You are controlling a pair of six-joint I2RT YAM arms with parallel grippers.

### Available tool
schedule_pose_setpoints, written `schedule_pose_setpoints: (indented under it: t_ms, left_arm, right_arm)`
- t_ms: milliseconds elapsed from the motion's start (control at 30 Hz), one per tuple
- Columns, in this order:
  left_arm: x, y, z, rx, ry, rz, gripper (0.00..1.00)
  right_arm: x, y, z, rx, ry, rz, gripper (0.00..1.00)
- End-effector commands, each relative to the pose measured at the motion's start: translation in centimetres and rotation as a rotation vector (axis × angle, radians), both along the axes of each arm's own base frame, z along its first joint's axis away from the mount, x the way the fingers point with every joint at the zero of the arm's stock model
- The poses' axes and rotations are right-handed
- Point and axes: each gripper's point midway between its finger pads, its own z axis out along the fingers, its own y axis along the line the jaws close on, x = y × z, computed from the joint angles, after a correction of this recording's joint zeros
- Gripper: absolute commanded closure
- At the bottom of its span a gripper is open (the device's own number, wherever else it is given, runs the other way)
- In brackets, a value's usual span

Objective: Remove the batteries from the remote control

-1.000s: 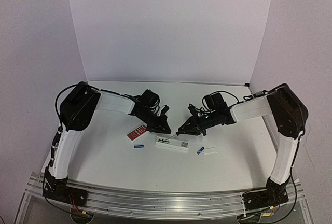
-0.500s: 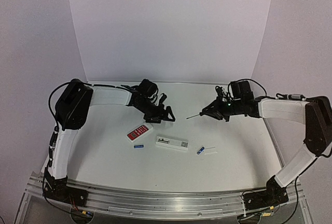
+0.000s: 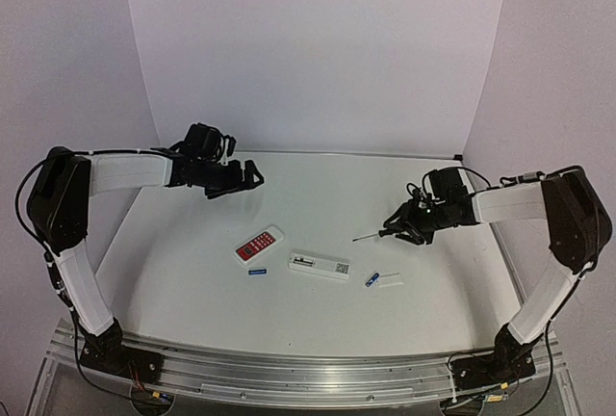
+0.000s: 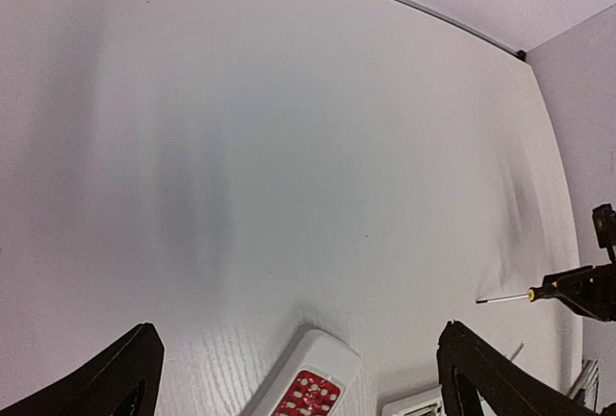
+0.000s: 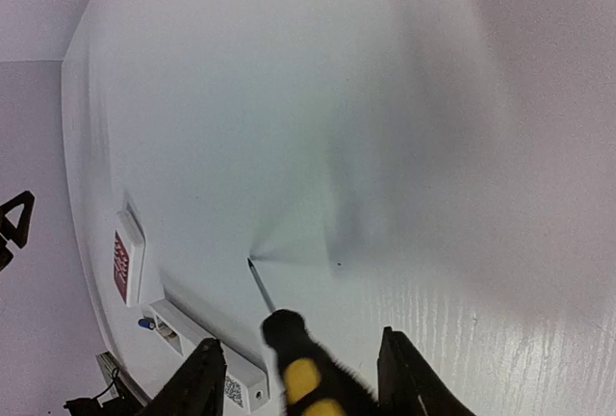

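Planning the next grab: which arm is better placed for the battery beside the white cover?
Probably right: the right gripper sits nearer that battery, though a screwdriver lies between its open jaws; the left gripper is farther.

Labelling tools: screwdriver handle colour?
Screwdriver handle is black with a yellow band; right wrist view shows it best.

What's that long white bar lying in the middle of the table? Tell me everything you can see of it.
It is a long, slim white remote control, plastic by its look. It lies flat on the white table with its plain back up, showing small dark marks, and it is slightly slanted. Nothing touches it: one blue battery lies apart off its left end and a second blue battery off its right. Whether its battery bay is open cannot be told.
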Motion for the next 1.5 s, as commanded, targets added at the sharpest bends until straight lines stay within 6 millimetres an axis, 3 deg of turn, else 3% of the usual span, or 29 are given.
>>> schedule_pose_setpoints:
  t_ms: [0,33,267,400,467,567,600,733,900,1033,1167,1333,1467]
  left_arm:
    - [0.9,3.8,2.9,0.019,-0.107,0.154,0.0]
    - [1.0,4.8,3.1,0.018,-0.111,0.181,0.0]
    - [0.9,11.8,4.6,0.043,-0.178,0.37,0.0]
    - [-0.1,17.3,4.5,0.089,-0.258,0.534,0.0]
    - [-0.9,20.0,4.7,0.105,-0.346,0.609,0.0]
    - [-2.8,22.3,4.4,0.125,-0.509,0.661,0.0]
    - [-3.6,22.9,3.6,0.148,-0.545,0.67,0.0]
    - [-5.7,23.7,2.9,0.146,-0.686,0.674,0.0]
    - [-5.3,22.9,2.6,0.196,-0.735,0.603,0.0]
    - [-5.4,22.0,2.8,0.182,-0.829,0.54,0.0]
    - [-4.0,20.3,1.0,0.219,-0.882,0.434,0.0]
    - [-1.2,19.0,1.9,0.275,-0.79,0.356,0.01]
    - [-2.1,18.7,3.2,0.314,-0.734,0.301,0.0]
  right_arm:
    - [-0.6,-1.9,0.0,-0.05,0.003,-0.041,0.26]
    - [-0.8,-2.5,0.1,-0.065,0.001,-0.052,0.21]
    - [-1.6,-7.6,2.1,-0.27,-0.052,-0.151,0.16]
    - [-2.0,-13.3,3.1,-0.442,-0.092,-0.276,0.1]
    - [-2.4,-16.8,2.6,-0.563,-0.098,-0.339,0.08]
    - [-3.0,-21.7,2.2,-0.693,-0.089,-0.425,0.06]
    - [-3.0,-22.5,2.1,-0.72,-0.11,-0.426,0.06]
    - [-2.2,-24.2,1.3,-0.847,-0.308,-0.397,0.06]
    - [-1.9,-24.3,-2.3,-0.855,-0.418,-0.402,0.05]
    - [-0.8,-23.5,-3.3,-0.82,-0.42,-0.354,0.05]
    - [0.4,-22.4,-4.0,-0.793,-0.405,-0.277,0.05]
    - [0.2,-22.2,-4.4,-0.786,-0.393,-0.255,0.05]
    - [0.0,-21.9,-4.8,-0.773,-0.429,-0.259,0.05]
